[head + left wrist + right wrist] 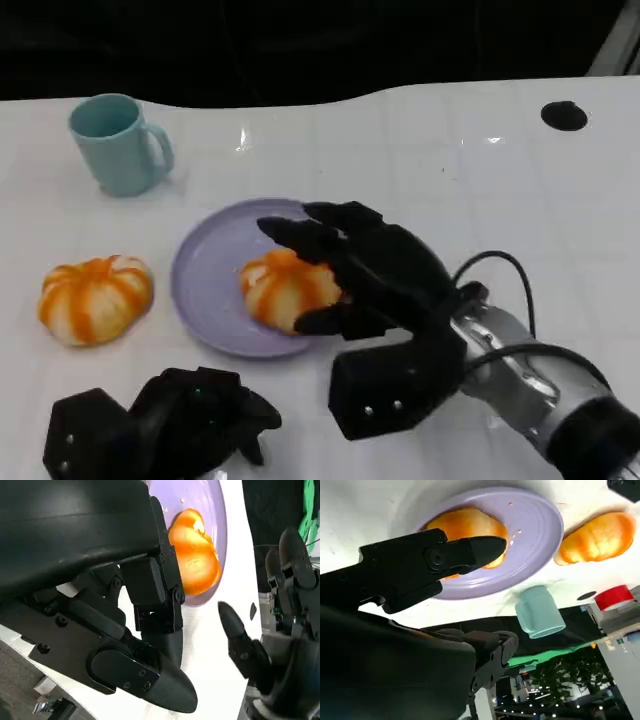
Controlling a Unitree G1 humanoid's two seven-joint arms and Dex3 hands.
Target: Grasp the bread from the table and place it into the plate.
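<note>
Nearest, the left hand (165, 425) hovers curled and empty above the white bench (450, 160). Beyond it, the right hand (365, 275) hovers over the orange-striped bread roll (285, 290), which sits on the round lilac plate (205, 275). Best to spread the fingers fully, then lift straight up, so the roll stays put.

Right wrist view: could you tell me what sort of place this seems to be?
Probably an indoor lab or demo space: a white table with a plate, a mug, and green sheeting behind.
</note>
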